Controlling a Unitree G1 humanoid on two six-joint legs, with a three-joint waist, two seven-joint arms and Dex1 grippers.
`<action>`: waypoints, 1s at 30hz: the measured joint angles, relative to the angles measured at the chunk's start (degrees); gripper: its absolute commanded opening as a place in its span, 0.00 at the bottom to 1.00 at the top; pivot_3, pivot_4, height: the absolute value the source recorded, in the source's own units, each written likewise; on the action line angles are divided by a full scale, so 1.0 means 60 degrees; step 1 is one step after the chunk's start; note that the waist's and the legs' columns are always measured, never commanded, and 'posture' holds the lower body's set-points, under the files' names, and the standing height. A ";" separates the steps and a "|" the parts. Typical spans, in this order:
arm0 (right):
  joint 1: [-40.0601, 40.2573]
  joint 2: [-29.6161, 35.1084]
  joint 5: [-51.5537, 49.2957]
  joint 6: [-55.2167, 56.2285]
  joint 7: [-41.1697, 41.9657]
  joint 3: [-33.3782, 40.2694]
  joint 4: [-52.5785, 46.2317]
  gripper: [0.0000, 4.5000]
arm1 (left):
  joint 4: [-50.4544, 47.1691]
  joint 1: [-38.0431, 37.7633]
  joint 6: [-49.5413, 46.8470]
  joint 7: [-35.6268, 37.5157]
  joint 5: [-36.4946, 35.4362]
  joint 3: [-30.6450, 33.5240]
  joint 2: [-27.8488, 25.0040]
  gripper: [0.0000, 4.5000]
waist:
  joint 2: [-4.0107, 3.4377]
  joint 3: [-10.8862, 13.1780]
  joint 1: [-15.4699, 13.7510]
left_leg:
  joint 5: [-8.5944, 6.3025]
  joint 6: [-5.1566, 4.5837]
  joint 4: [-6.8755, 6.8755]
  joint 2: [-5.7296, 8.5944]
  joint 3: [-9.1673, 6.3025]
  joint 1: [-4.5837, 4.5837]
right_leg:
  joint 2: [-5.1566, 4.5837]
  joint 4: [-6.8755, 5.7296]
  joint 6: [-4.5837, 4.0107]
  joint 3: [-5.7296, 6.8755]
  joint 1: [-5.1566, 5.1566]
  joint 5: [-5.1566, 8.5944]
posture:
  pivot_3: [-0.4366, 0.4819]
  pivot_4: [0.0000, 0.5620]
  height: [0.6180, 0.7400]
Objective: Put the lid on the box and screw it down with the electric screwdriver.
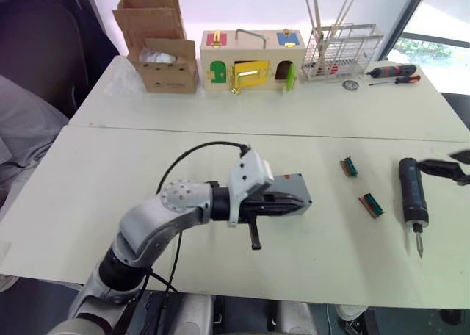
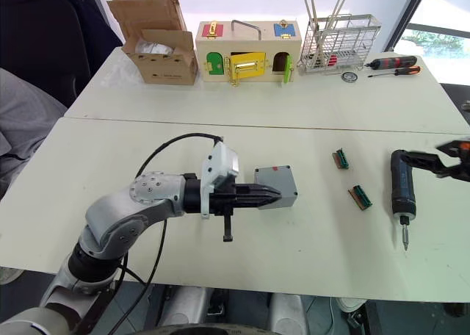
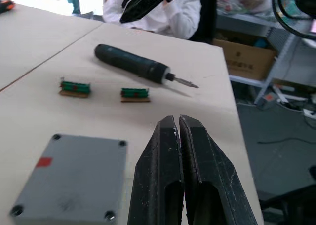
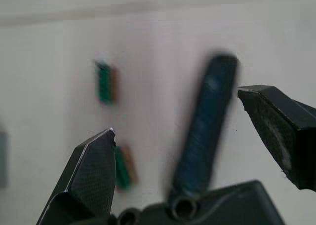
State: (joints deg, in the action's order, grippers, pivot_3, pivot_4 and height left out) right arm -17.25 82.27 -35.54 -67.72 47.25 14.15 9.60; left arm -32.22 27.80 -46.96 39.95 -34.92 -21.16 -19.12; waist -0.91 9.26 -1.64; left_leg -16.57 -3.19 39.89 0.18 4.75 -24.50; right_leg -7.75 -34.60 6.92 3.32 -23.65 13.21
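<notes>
Left claw [image 2: 273,194] clenched, empty, tips over the box [image 3: 74,178] mid-tabletop [image 1: 330,122], lid [image 1: 292,178] already on it. Right claw [image 4: 197,136] spread wide at the butt of the electric screwdriver [image 1: 413,195] (lying flat, bit toward robot), not gripping.

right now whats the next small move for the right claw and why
Probably lower the right claw around the electric screwdriver and close. The claw is open, and the tool lies free on the table between its fingers. The lid already sits on the box, with the shut left claw beside it.
</notes>
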 measured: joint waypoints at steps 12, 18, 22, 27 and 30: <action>-0.4208 -0.1022 0.2188 -0.1025 0.2632 -0.4966 0.3705 0.99 | 0.0077 -0.0580 0.0244 -0.0681 0.0541 -0.0442 0.0573 0.02 | -0.0020 0.0003 0.0196 | -0.0008 -0.0012 -0.0003 0.0007 0.0015 -0.0009 | -0.0001 0.0052 0.0001 -0.0010 0.0008 -0.0006 | 0.48 0.27 0.91; -0.5590 -0.2310 0.3690 -0.0124 0.3444 -0.6289 0.5867 0.99 | 0.0042 -0.0728 0.0245 -0.1006 0.0729 -0.0438 0.0625 0.02 | -0.0030 0.0003 0.0146 | 0.0019 0.0035 0.0000 0.0015 0.0017 -0.0012 | -0.0003 0.0056 0.0000 -0.0009 0.0013 -0.0009 | 0.48 0.27 0.91; -0.5854 -0.2671 0.4709 0.0625 0.4109 -0.6953 0.6646 0.89 | 0.0038 -0.0789 0.0246 -0.1128 0.0814 -0.0442 0.0633 0.02 | -0.0030 0.0002 0.0159 | 0.0021 0.0038 0.0005 0.0017 0.0019 -0.0011 | -0.0003 0.0054 0.0004 -0.0008 0.0020 -0.0012 | 0.48 0.27 0.91; -0.6234 -0.3070 0.5720 0.1260 0.4327 -0.7150 0.7647 0.52 | 0.0038 -0.0854 0.0273 -0.1278 0.0960 -0.0439 0.0678 0.02 | -0.0028 0.0002 0.0175 | 0.0021 0.0038 0.0014 0.0015 0.0015 -0.0001 | 0.0000 0.0052 0.0000 -0.0005 0.0034 -0.0014 | 0.48 0.27 0.91; -0.6478 -0.3336 0.6188 0.1553 0.4392 -0.7134 0.8189 0.41 | 0.0038 -0.0860 0.0278 -0.1332 0.1023 -0.0440 0.0712 0.02 | -0.0003 -0.0003 0.0182 | 0.0023 0.0041 0.0014 0.0012 0.0013 0.0001 | 0.0006 0.0055 0.0000 -0.0005 0.0038 -0.0014 | 0.48 0.27 0.91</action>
State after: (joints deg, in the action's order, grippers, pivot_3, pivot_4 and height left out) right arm -56.12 62.25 1.59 -58.40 73.60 -28.66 58.74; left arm -31.99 22.63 -45.29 31.95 -28.79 -23.80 -14.84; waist -0.92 9.24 -0.54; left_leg -16.44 -2.94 39.98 0.25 4.83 -24.49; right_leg -7.71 -34.28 6.92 3.29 -23.42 13.12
